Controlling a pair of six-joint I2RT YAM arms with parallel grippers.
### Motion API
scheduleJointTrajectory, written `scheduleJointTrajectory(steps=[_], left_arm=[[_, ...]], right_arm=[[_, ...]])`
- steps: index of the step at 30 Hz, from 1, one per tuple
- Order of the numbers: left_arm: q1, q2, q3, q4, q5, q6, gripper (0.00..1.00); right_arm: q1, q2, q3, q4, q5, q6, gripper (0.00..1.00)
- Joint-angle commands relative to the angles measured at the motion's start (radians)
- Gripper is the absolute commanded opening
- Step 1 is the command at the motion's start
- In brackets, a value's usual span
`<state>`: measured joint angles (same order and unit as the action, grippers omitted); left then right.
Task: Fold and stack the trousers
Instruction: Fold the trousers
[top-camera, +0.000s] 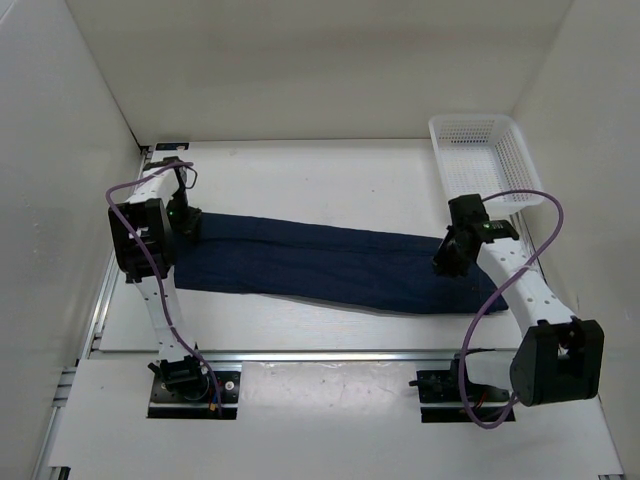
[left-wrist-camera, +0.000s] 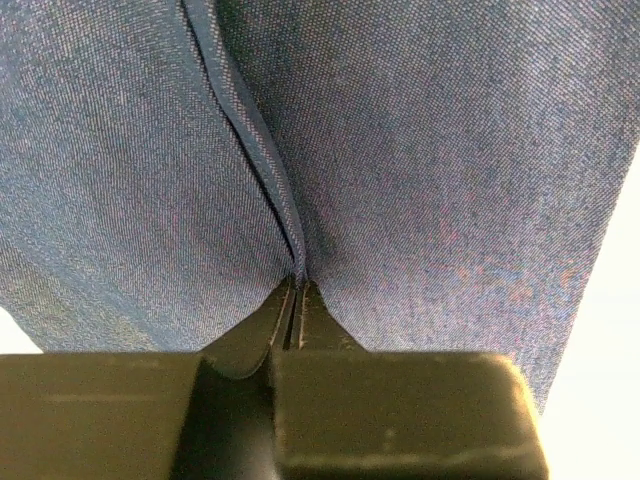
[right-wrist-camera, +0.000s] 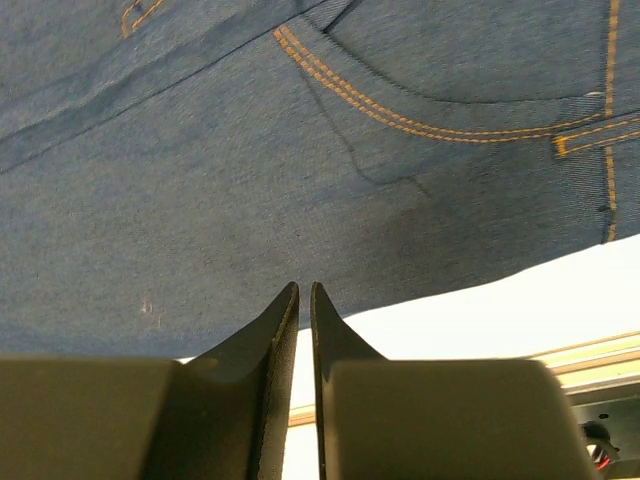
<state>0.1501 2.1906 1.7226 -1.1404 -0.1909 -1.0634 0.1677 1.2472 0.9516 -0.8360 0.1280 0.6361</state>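
The trousers (top-camera: 310, 265) are dark blue jeans lying flat across the table from left to right. At their left end my left gripper (top-camera: 188, 224) is shut on a raised crease of denim (left-wrist-camera: 297, 283), and cloth (left-wrist-camera: 450, 150) fills that wrist view. My right gripper (top-camera: 447, 262) is at the right, waist end. There its jaws (right-wrist-camera: 304, 287) stand almost together, with a thin slit between them, and their tips hover above the near edge of the denim (right-wrist-camera: 250, 180). Orange pocket stitching (right-wrist-camera: 420, 115) shows just beyond.
A white mesh basket (top-camera: 485, 160) stands at the back right corner, just behind the right arm. A metal rail (top-camera: 320, 355) runs along the near edge of the table and also shows in the right wrist view as the rail (right-wrist-camera: 590, 350). White walls enclose the table.
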Motion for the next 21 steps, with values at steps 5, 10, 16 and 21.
scheduleJointTrajectory(steps=[5,10,16,21], left_arm=[[-0.003,-0.057,0.0,0.01,-0.01,0.003,0.1],[-0.003,-0.115,0.012,0.001,-0.019,0.025,0.1],[-0.012,-0.153,0.045,-0.009,-0.019,0.034,0.1],[-0.043,-0.153,0.094,-0.018,-0.01,0.043,0.1]], right_arm=[[-0.137,0.009,0.044,0.008,0.035,-0.058,0.29],[-0.278,0.098,0.062,0.032,-0.002,-0.079,0.41],[-0.324,0.213,0.131,0.081,-0.059,0.057,0.39],[-0.324,0.351,0.251,0.061,0.025,0.131,0.39]])
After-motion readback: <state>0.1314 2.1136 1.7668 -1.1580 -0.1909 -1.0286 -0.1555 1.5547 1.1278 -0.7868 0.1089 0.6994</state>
